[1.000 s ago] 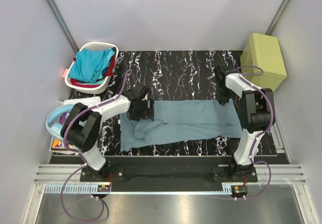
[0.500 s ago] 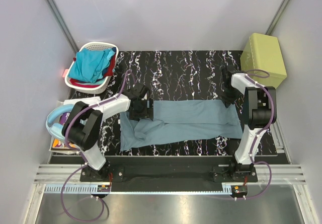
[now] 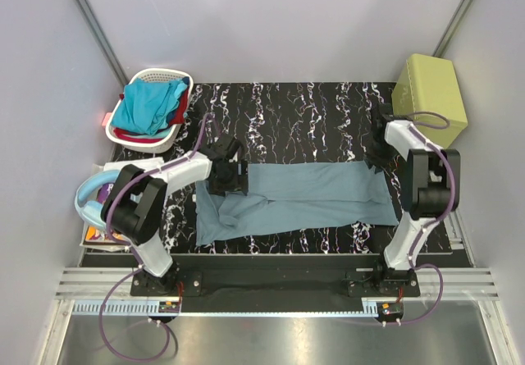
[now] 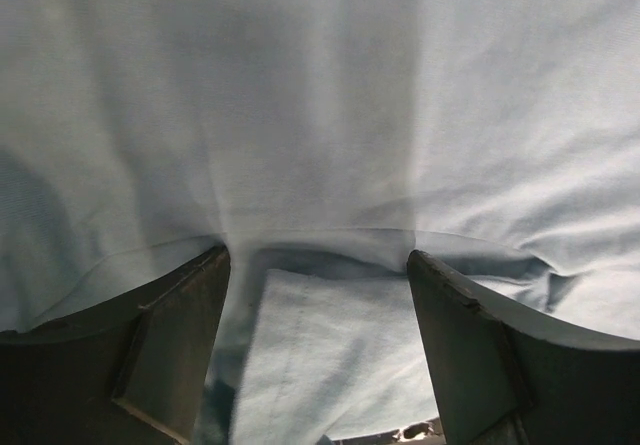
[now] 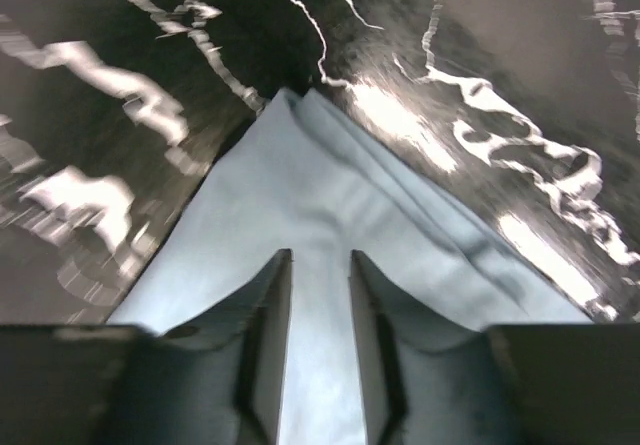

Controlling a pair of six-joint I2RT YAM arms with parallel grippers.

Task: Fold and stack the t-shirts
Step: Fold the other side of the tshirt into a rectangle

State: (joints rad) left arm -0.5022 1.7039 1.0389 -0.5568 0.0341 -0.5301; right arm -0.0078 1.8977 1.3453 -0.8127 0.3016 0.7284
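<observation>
A grey-blue t-shirt [image 3: 303, 197] lies spread across the black marbled table [image 3: 287, 119]. My left gripper [image 3: 233, 176] is low over its far-left part. In the left wrist view that gripper [image 4: 318, 263] is open wide, with rumpled cloth [image 4: 320, 115] and a fold beneath it. My right gripper [image 3: 377, 153] is at the shirt's far-right corner. In the right wrist view its jaws [image 5: 320, 257] stand a narrow gap apart over the cloth [image 5: 300, 180], gripping nothing. A turquoise t-shirt [image 3: 148, 107] and a red one [image 3: 181, 109] lie in the basket.
The white laundry basket [image 3: 161, 72] stands at the table's far left. An olive-green box [image 3: 429, 94] sits at the far right, close to the right arm. A light-blue ring-shaped object [image 3: 85, 201] lies on papers left of the table.
The right gripper slid right along the shirt's far edge to its corner and its jaws parted slightly. The left gripper has barely moved.
</observation>
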